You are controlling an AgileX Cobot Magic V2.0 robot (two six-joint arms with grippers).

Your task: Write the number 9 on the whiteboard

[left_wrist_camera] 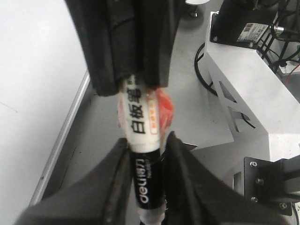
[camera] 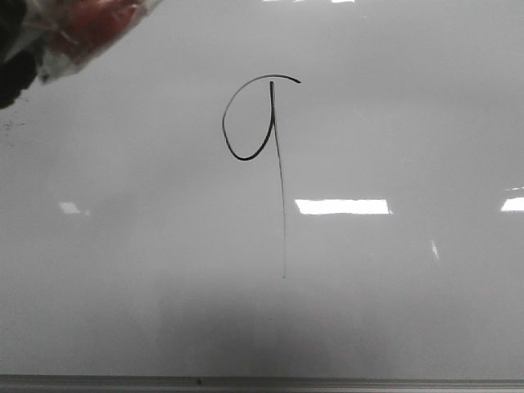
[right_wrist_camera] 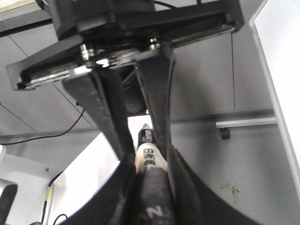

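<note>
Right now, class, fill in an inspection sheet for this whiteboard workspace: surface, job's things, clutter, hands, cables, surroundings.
Surface: whiteboard, glossy pale grey-white, light reflections, thin grey frame edge at the bottom.
Job's things: number 9, black open loop with a long straight tail fading downward.
Clutter: faint dark specks at the board's left edge; nothing else seen.
Hands: left hand shut on a white-and-black marker with a red patch; right hand shut on a marker, tip pointing away from the wrist.
Cables: black cables on the floor by a white metal stand.
Surroundings: grey floor; blurred red-and-white object in the front view's top-left corner.
</note>
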